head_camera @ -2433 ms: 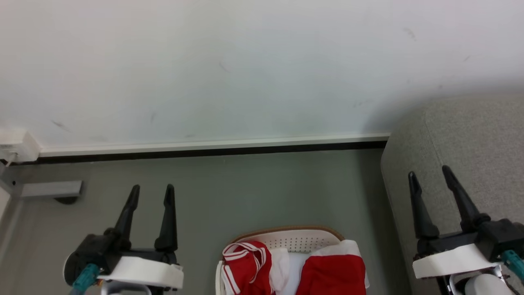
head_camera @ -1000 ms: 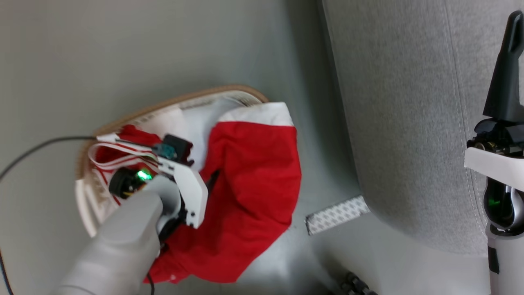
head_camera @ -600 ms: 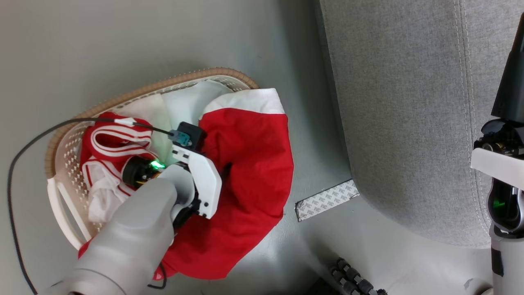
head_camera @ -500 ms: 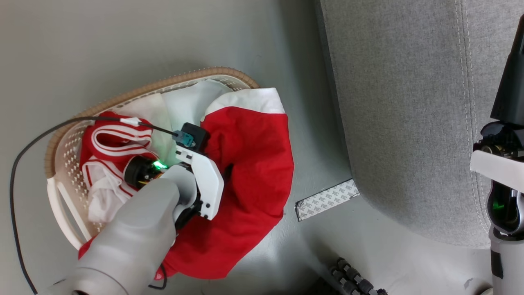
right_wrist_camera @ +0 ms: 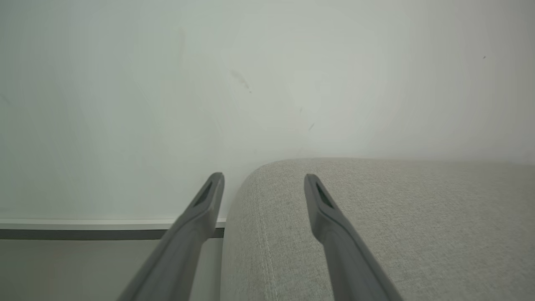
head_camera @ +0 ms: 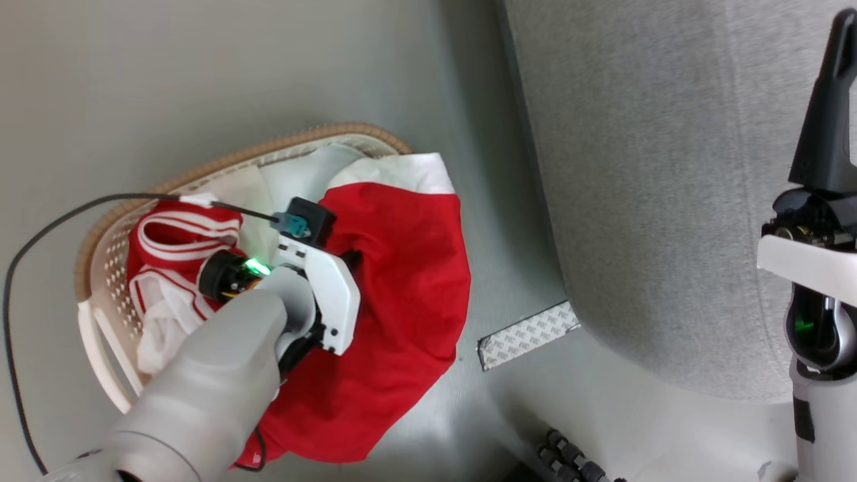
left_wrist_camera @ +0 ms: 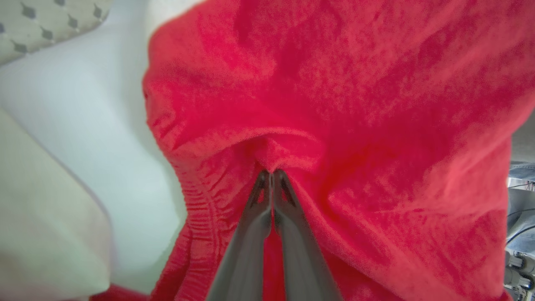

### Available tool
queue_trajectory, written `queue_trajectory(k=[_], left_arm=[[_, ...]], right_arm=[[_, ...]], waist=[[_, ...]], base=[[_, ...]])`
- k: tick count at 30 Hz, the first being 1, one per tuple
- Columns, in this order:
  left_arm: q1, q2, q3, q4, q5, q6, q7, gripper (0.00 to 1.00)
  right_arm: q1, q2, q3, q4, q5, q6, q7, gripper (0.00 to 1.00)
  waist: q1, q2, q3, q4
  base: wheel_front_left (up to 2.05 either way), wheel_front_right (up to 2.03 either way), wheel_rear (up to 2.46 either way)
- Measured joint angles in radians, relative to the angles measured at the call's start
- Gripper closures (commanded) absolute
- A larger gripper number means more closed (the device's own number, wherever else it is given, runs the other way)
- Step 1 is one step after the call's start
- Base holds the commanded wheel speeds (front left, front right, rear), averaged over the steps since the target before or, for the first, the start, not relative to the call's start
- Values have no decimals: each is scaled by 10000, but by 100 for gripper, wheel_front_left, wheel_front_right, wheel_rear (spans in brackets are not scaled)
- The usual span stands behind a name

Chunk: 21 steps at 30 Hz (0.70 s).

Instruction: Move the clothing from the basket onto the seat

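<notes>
Print on the grey floor strip (head_camera: 529, 335) at lower centre too small to read. Red clothing (head_camera: 408, 281) heaped in the basket (head_camera: 221, 164) at centre left, spilling over its right rim beside the seat (head_camera: 656, 201), long axis slanting from the white band at upper right to lower left. Left fingers (left_wrist_camera: 255, 217) pressed together, pinching a red fold; right fingers (right_wrist_camera: 200, 213) spread apart at the frame's right edge.

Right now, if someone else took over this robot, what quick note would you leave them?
Left gripper: shut on a fold of the red clothing, down in the basket.
Right gripper: open, empty, over the seat.
Clothing: in the basket, partly draped over its rim.
Done: grasp made.
To do: lift, carry to the seat, release.
</notes>
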Motion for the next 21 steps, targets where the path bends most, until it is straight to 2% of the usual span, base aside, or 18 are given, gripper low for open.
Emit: queue_trajectory(k=[3,7,21], left_arm=[[13,84,-146,-130,-221,2,-314,100],[239,-176,-345,-500,-698,2,-732,100],[1507,-660,-1141,-2217,-2376,2,-2360,100]], right_arm=[[-139,2,12,127,15,0,-2,0],[-90,6,-186,291,-384,0,-2,0],[986,10,-798,943,-1778,0,-2,0]], waist=[[1,0,-259,-46],[0,0,-831,133],[-1,0,-3923,1565]], base=[[0,0,0],[0,0,0],[0,0,0]])
